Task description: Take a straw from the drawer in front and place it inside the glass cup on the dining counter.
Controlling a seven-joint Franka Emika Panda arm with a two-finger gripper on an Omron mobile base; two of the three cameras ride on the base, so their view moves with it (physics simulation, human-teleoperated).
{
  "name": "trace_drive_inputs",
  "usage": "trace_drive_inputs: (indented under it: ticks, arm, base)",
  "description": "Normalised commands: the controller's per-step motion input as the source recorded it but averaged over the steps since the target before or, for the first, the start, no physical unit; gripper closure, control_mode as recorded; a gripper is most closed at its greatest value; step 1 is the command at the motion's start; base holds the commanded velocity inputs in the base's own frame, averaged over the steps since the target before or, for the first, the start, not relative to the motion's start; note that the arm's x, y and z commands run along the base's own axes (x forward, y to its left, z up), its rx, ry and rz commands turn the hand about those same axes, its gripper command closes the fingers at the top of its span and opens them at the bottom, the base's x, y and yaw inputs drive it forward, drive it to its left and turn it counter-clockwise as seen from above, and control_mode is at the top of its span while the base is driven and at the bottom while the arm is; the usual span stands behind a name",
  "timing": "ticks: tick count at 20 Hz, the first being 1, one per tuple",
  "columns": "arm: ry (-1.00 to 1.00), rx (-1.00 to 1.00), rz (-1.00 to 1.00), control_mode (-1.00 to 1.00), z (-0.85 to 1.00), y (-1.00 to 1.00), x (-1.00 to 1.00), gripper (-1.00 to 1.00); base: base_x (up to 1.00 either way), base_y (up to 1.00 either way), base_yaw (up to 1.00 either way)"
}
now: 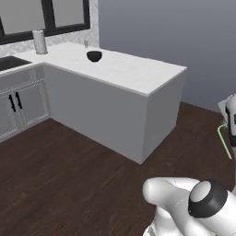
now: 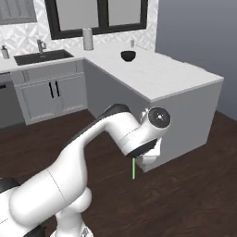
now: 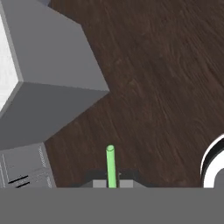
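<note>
My gripper is shut on the bright green straw, which sticks out past the finger tips over the dark wood floor. In the right base view the straw hangs straight down below the gripper, in front of the end wall of the dining counter. At the right edge of the left base view are the gripper and the straw. The small clear glass cup stands far back on the dining counter, behind a dark bowl. The drawer is out of view.
A dark bowl sits near the cup, and a paper-towel roll stands in the corner. A sink and grey cabinet doors lie to the left. Open wood floor surrounds the base.
</note>
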Motion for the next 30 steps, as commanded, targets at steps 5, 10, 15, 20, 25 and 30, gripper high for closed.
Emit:
trace_drive_inputs:
  ticks: [5, 10, 15, 20, 25, 30]
  arm:
    - [0.0, 0.0, 0.0, 1.0, 0.0, 0.0, 0.0, 1.0]
    - [0.0, 0.0, 0.0, 1.0, 0.0, 0.0, 0.0, 1.0]
    - [0.0, 0.0, 0.0, 1.0, 0.0, 0.0, 0.0, 1.0]
    - [0.0, 0.0, 0.0, 1.0, 0.0, 0.0, 0.0, 1.0]
    - [0.0, 0.0, 0.0, 1.0, 0.0, 0.0, 0.0, 1.0]
    - [0.0, 0.0, 0.0, 1.0, 0.0, 0.0, 0.0, 1.0]
  base:
    - [1.0, -0.67, 0.0]
    - [1.0, -0.73, 0.01]
    - [0.97, -0.84, 0.06]
    - [0.88, -0.89, 0.14]
    - [0.94, -0.78, 0.26]
    - [0.89, -0.79, 0.3]
